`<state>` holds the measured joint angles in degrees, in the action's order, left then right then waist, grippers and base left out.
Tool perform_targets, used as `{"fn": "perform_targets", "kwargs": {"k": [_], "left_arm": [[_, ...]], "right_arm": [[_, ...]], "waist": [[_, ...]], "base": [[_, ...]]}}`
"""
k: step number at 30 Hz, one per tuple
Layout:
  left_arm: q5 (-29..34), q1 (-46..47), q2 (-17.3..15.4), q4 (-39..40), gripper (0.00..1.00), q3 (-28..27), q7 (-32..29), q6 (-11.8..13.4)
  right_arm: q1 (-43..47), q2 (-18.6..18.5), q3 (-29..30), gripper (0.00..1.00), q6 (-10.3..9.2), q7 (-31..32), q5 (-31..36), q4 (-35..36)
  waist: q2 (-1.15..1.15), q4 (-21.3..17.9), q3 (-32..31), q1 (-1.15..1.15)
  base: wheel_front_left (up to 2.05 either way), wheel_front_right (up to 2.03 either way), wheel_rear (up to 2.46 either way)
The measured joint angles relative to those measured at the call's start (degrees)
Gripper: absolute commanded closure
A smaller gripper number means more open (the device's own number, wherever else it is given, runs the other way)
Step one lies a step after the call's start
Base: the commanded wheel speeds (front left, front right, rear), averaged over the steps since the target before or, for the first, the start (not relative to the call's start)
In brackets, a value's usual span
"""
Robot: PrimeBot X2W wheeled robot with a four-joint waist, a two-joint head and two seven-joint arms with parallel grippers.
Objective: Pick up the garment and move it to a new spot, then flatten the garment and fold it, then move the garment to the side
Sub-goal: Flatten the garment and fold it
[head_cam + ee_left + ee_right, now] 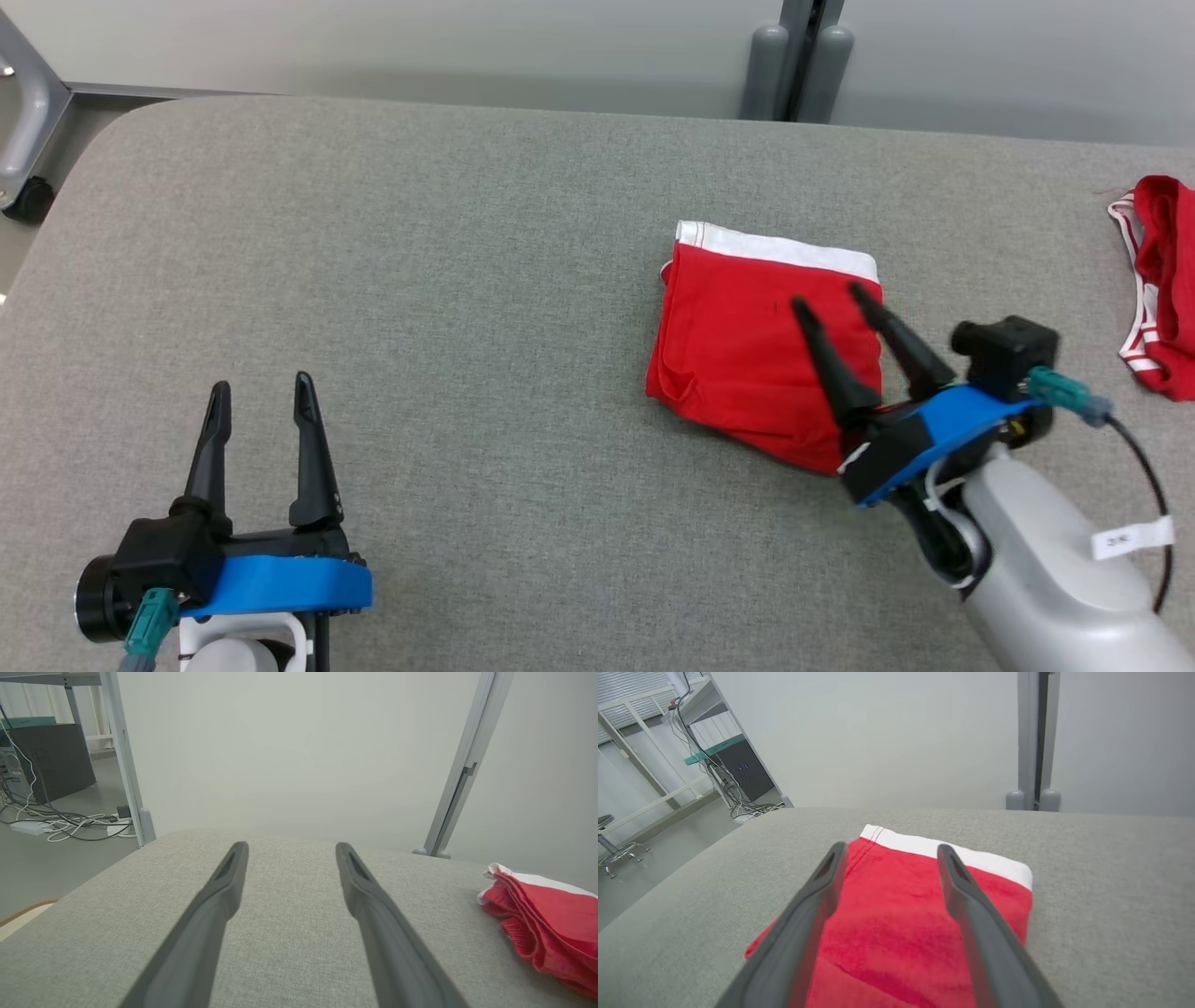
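Note:
The garment (738,345) is red with a white waistband and lies folded into a compact rectangle on the grey padded table (467,308), right of centre. My right gripper (831,301) hovers over its right half, open, with nothing between its fingers; the right wrist view has the folded garment (896,914) under and between the two spread fingers. My left gripper (261,387) stands open above bare table at the lower left, well apart from the garment. The garment (546,919) sits at the right edge of the left wrist view beyond my left gripper (290,851).
A second red and white garment (1158,280) lies crumpled at the table's right edge. Grey upright posts (798,56) stand behind the table's far edge. A metal frame leg with a castor (28,121) is at the far left, off the table.

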<state>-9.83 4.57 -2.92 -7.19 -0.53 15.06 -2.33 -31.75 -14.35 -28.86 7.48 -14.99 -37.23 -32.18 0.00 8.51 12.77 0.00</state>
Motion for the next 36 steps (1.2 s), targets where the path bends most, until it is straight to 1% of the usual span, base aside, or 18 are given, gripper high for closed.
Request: {"fn": "perform_targets", "kwargs": {"k": [2, 3, 4, 5, 8, 12, 15, 19, 23, 26, 30, 33, 36], "left_arm": [[0.2, 0.0, 0.0, -0.1, 0.00, -0.3, 0.0, -0.3], [0.2, 0.0, 0.0, -0.2, 0.00, -0.2, 0.0, -0.5], [0.2, 0.0, 0.0, -0.2, 0.00, -0.2, 0.0, -0.5], [0.2, 0.1, 0.0, -0.2, 0.00, -0.1, 0.0, -0.6], [0.2, 0.5, 0.0, -0.4, 0.00, 0.6, 0.0, -0.7], [0.3, 1.1, 0.0, -0.6, 0.00, 1.2, 0.0, -0.7], [0.3, 1.5, 0.0, -0.8, 0.00, 1.3, 0.0, -1.1], [0.4, 1.5, 0.0, -1.0, 0.00, 1.4, 0.0, -1.1], [0.4, 1.5, 0.0, -1.0, 0.00, 1.5, 0.0, -1.1], [0.4, 1.6, 0.0, -1.0, 0.00, 2.0, 0.0, -0.7], [0.8, 1.8, 0.0, -1.1, 0.00, 2.2, 0.0, -0.5], [1.1, 1.8, 0.0, -1.4, 0.00, 1.6, 0.0, -0.5], [1.6, 1.7, 0.0, -1.8, 0.00, 1.1, 0.0, -0.5]], "right_arm": [[0.8, -0.6, 3.1, 0.00, 0.00, 0.0, 1.4, 0.1], [1.0, -0.6, 4.4, 0.36, 0.00, 0.0, 2.0, 0.0], [1.2, -0.5, 5.5, 0.81, 0.00, 0.0, 2.6, -0.2], [1.3, -0.5, 6.4, 1.00, 0.00, 0.0, 3.2, -0.6], [1.2, 0.2, 7.6, 1.00, 0.00, 0.0, 5.5, -2.8], [-0.2, 2.2, 6.8, 1.00, 0.00, 0.0, 8.3, -6.9], [-1.3, 3.9, 5.5, 1.00, 0.00, 0.0, 10.1, -9.7], [-1.8, 7.5, 3.1, 1.00, 0.00, 0.0, 10.8, -11.4], [-1.8, 10.1, -1.2, 1.00, 0.00, 0.0, 10.9, -12.0], [-1.8, 10.8, -3.6, 1.00, 0.00, 0.0, 10.1, -12.0], [-1.8, 11.1, -4.6, 1.00, 0.00, 0.0, 9.4, -11.3], [-1.8, 11.0, -3.5, 1.00, 0.01, 0.0, 9.8, -9.3], [-1.6, 10.0, -0.5, 1.00, 0.01, 0.0, 10.7, -6.0]], "waist": [[0.00, 0.0, 0.1, 0.00], [0.00, 0.0, 0.1, 0.00], [0.00, 0.1, 0.2, 0.00], [0.00, 0.2, 0.3, 0.00], [0.00, 0.6, 0.6, 0.00], [0.00, 1.4, 1.2, 0.00], [0.00, 2.0, 1.7, 0.00], [0.00, 2.6, 2.1, 0.00], [0.00, 2.9, 2.4, 0.01], [0.00, 2.9, 2.6, 0.00], [0.00, 2.1, 2.5, 0.00], [0.00, 0.9, 2.1, 0.00], [0.00, -0.7, 1.4, 0.00]], "base": [[0.00, 0.00, 0.00], [0.00, 0.00, 0.00], [0.00, 0.00, 0.00], [0.00, 0.00, 0.00], [0.00, 0.00, 0.00], [0.00, 0.00, 0.00], [0.00, 0.00, 0.00], [0.00, 0.00, 0.00], [0.00, 0.00, 0.00], [0.00, 0.00, 0.00], [0.00, 0.00, 0.00], [0.00, 0.00, 0.00], [0.00, 0.00, 0.00]]}}
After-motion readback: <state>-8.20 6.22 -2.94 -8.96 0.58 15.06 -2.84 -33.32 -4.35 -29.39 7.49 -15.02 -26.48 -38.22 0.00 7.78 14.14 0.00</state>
